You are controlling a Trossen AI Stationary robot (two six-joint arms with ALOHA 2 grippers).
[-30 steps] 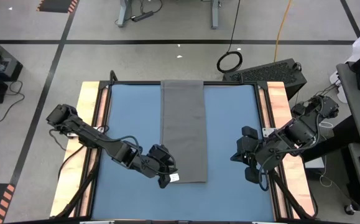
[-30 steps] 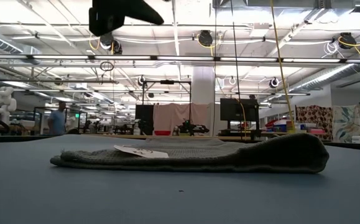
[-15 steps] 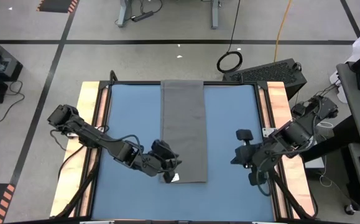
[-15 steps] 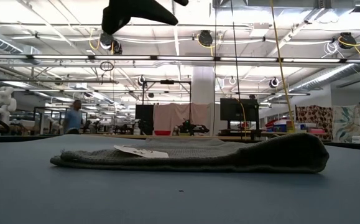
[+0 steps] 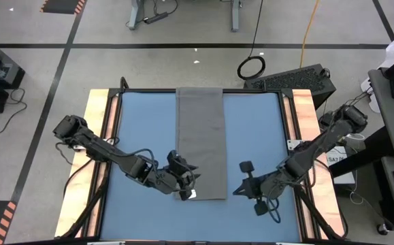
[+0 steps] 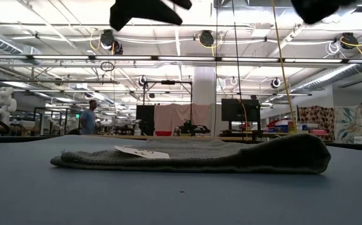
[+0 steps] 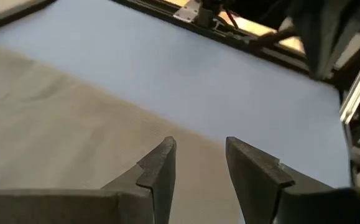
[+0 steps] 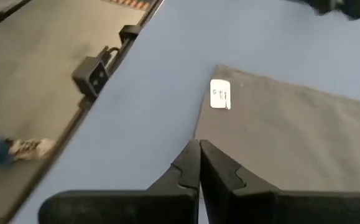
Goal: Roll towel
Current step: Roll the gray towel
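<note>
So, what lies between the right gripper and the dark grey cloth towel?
Only bare blue tabletop lies between the right gripper and the dark grey cloth towel; the high view shows it.

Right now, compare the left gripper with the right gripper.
The left gripper is open, a gap between its fingers, above the dark grey fabric towel's near-left corner; the right gripper is shut, above bare blue tabletop right of the towel. Neither holds anything.

High view looks straight down; low view level, close; 2 wrist views look forward; all share the towel (image 5: pixel 201 143).
</note>
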